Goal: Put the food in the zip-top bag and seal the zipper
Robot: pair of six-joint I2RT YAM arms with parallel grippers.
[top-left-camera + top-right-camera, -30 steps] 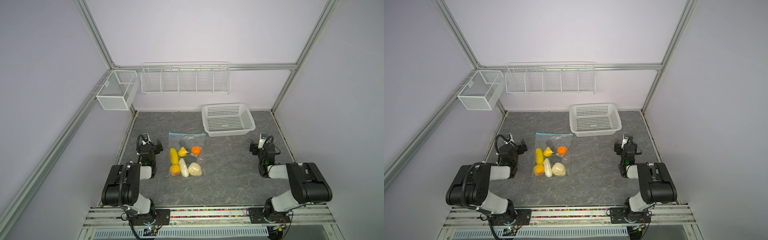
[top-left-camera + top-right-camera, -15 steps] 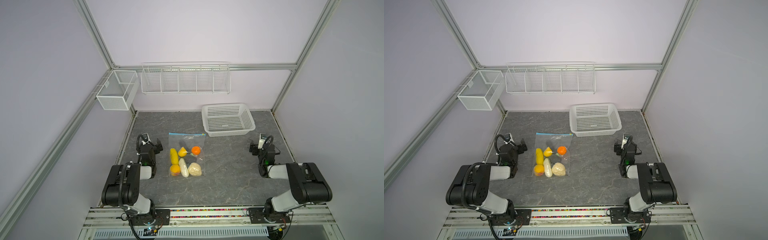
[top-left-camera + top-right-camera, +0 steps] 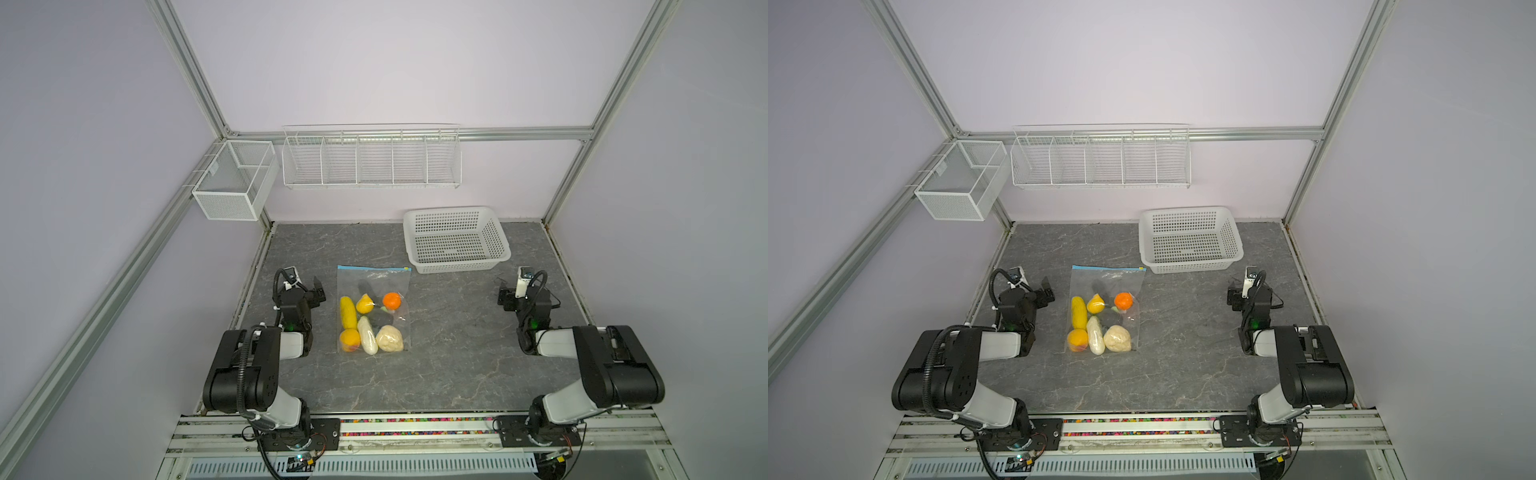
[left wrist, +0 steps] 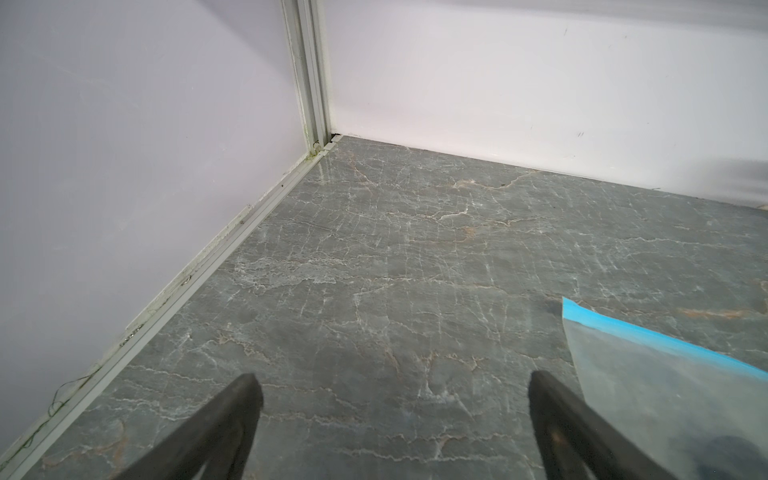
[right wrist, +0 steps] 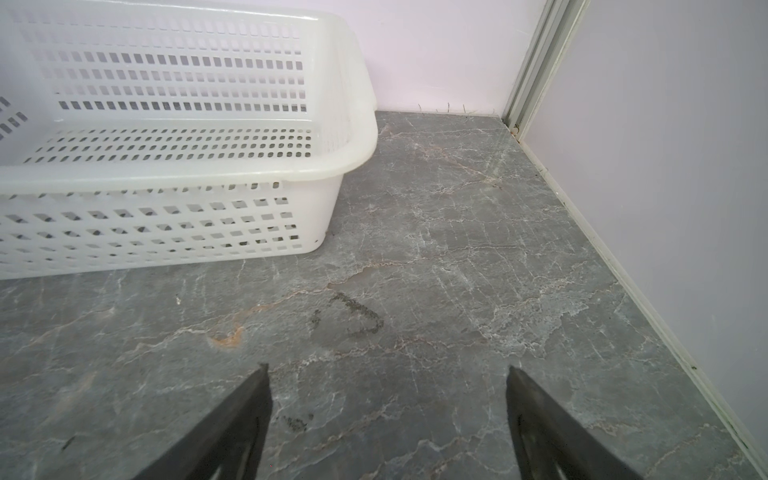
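grey marbled stone tops the table (image 3: 449, 374), boxed in by lilac walls (image 3: 374, 62) and aluminium rails (image 3: 187, 70). we see the clear bag (image 3: 395, 278) lying flat mid-table, the food (image 3: 348, 311) inside it, its blue zipper (image 3: 374, 269) at the far edge near the white basket (image 3: 461, 264). our left gripper (image 4: 395, 376) and right gripper (image 5: 388, 369) sit with jaws wide apart, holding nothing.

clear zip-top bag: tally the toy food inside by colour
yellow: 2 (yellow oblong piece, lemon)
orange: 2 (round orange, orange-yellow peach)
white: 1 (white oblong piece)
beige: 1 (beige lumpy ball)
dark: 2, blurry (upper dark piece, lower dark piece)
total: 8, dark count unsure
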